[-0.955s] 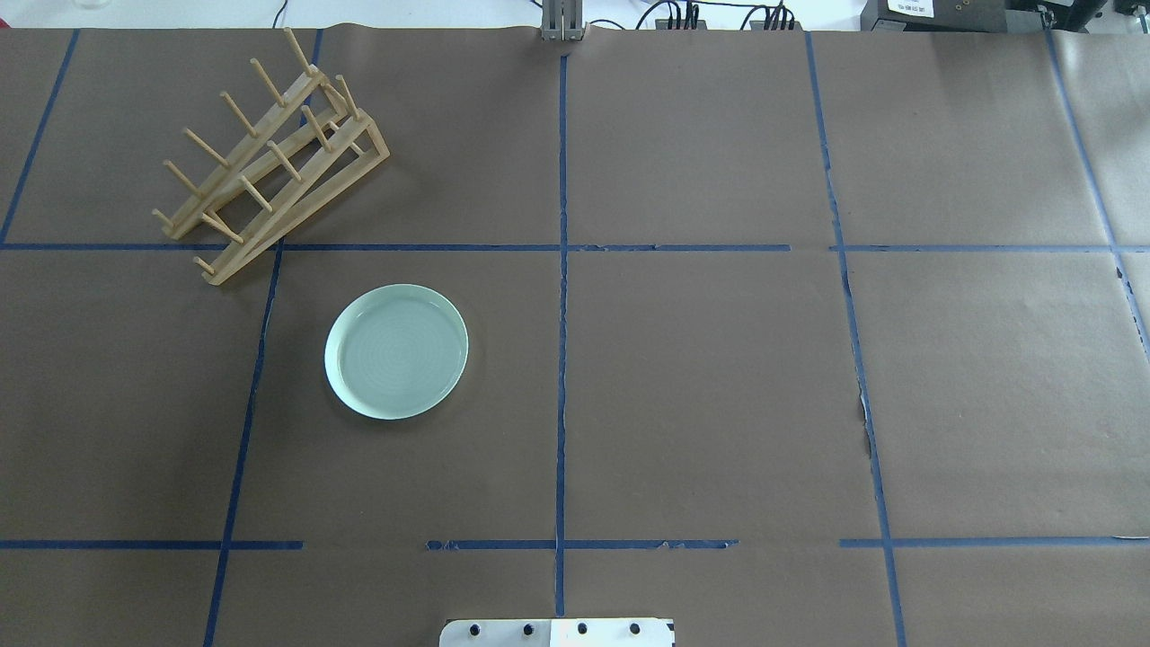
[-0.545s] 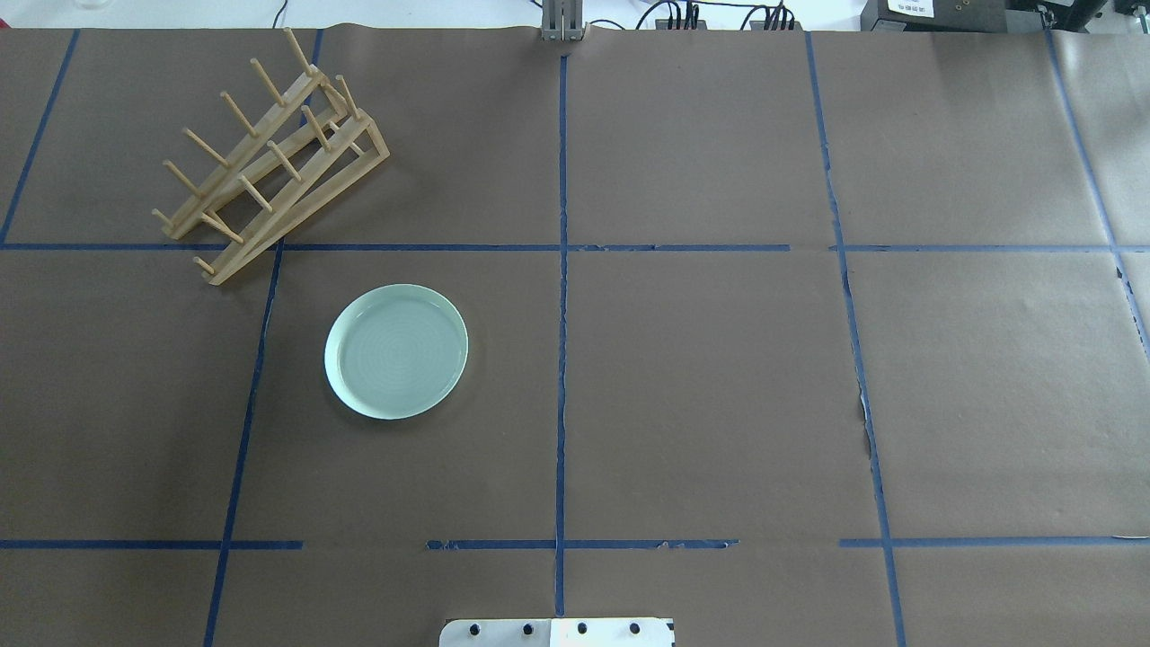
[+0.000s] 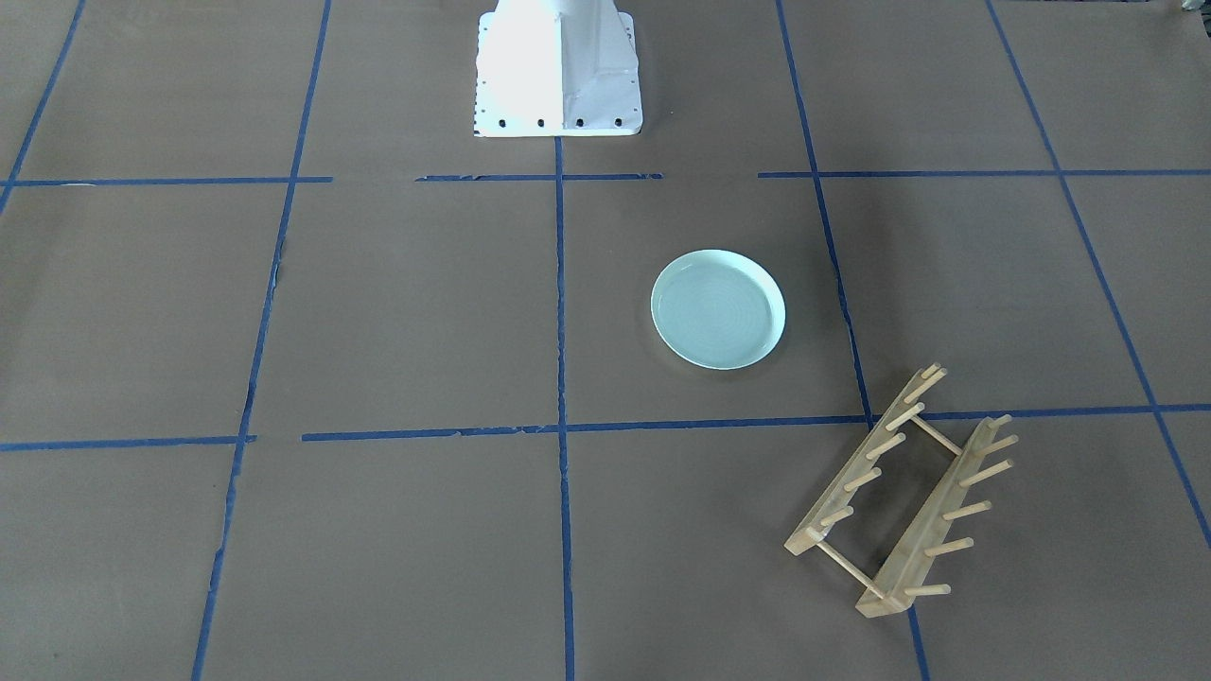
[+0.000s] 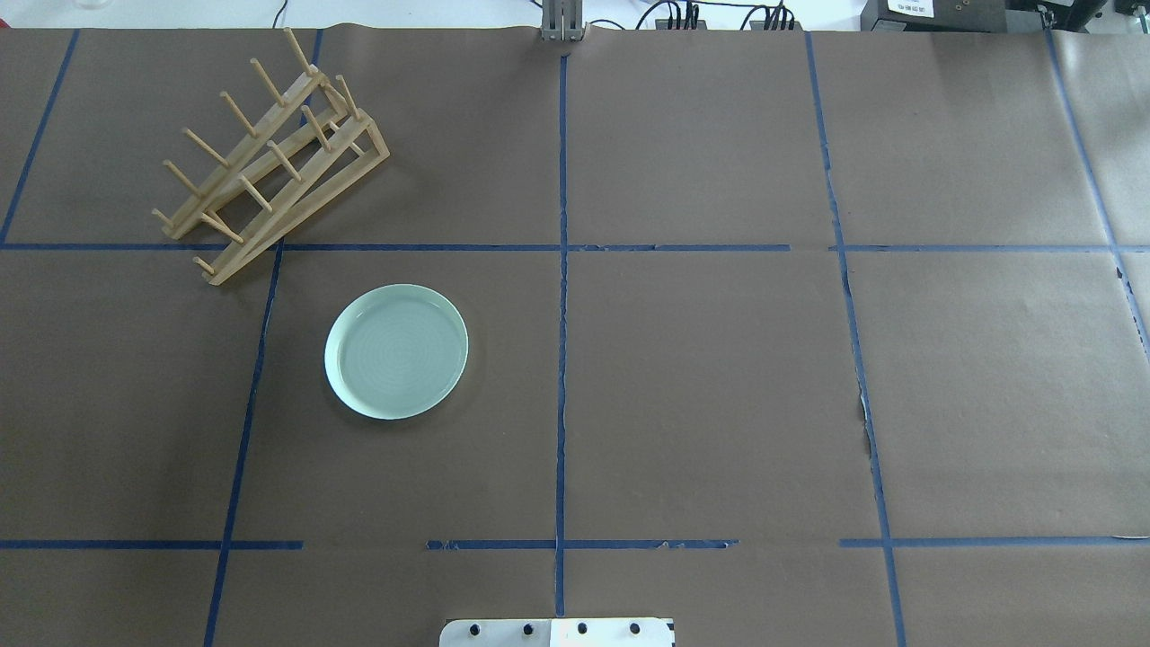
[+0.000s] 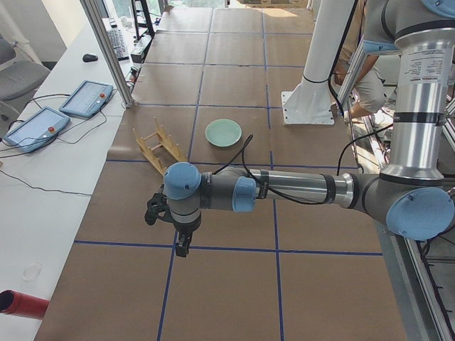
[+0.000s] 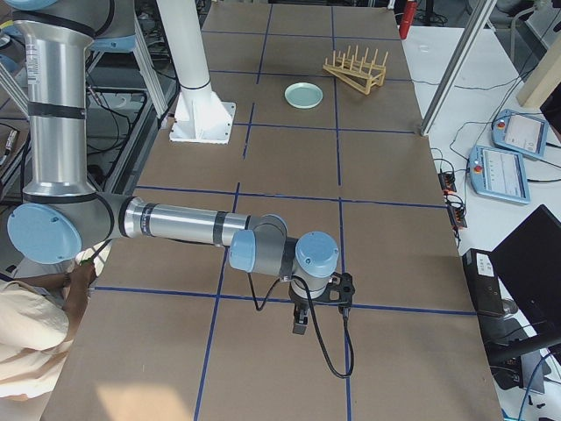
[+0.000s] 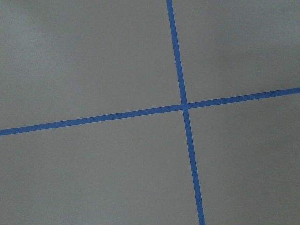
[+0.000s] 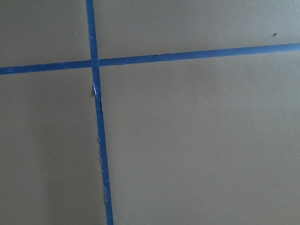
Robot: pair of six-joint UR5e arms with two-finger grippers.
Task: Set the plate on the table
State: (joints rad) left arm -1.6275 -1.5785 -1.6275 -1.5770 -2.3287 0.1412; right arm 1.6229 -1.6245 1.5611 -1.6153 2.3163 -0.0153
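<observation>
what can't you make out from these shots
The left gripper: seen only in the exterior left view, too small to tell open or shut.
The right gripper: likewise, exterior right view only.
Neither shows in the overhead or front-facing views: out of frame.
Wrist views: only the table, no fingertips.

no text or label can be read.

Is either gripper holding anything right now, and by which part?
Nothing is held. The round mint-green plate lies flat on the brown paper-covered table, far from the left gripper and right gripper.
</observation>
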